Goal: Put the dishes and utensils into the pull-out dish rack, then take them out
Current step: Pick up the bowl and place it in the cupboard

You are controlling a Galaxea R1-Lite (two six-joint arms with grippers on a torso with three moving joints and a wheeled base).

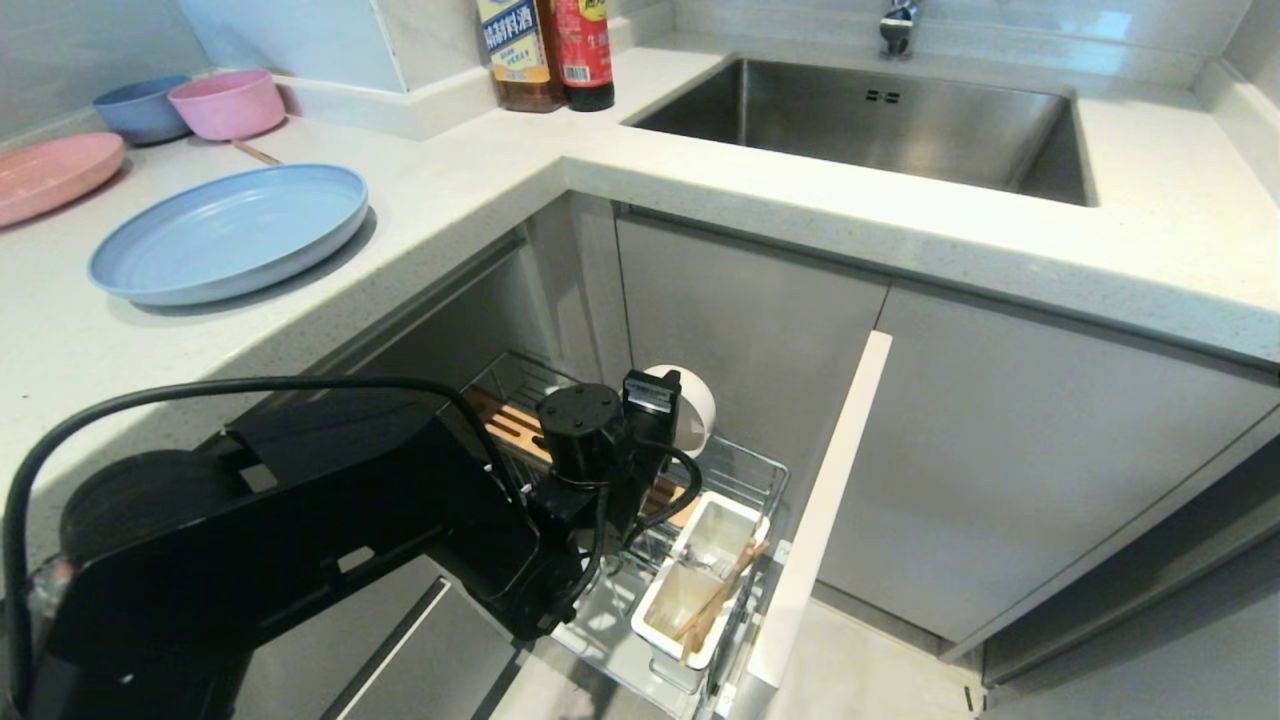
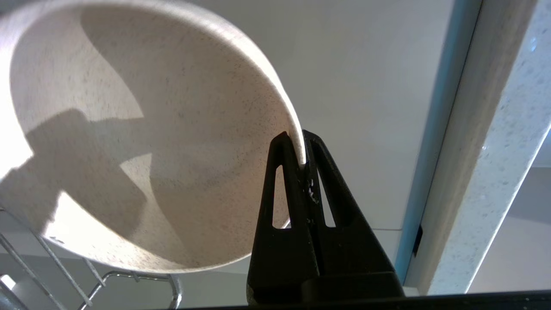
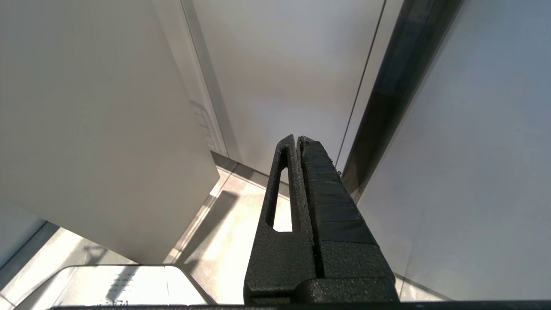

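Observation:
My left gripper (image 1: 655,392) reaches into the pull-out dish rack (image 1: 745,470) below the counter. It is shut on the rim of the cream-white bowl (image 1: 697,405), which stands on its side over the wire basket. In the left wrist view the fingertips (image 2: 297,135) pinch the bowl (image 2: 150,150) edge, with rack wire (image 2: 129,275) beneath it. The pale blue plate (image 1: 230,235) lies on the counter at the left. Chopsticks (image 1: 720,595) rest in the white utensil cup (image 1: 700,580); I cannot make out the fork. My right gripper (image 3: 297,138) hangs shut and empty beside a cabinet.
A pink plate (image 1: 50,175), a small blue bowl (image 1: 140,108) and a pink bowl (image 1: 228,103) sit at the counter's back left. Two bottles (image 1: 545,50) stand beside the sink (image 1: 870,120). The rack's narrow front panel (image 1: 825,500) juts out at the right of the basket.

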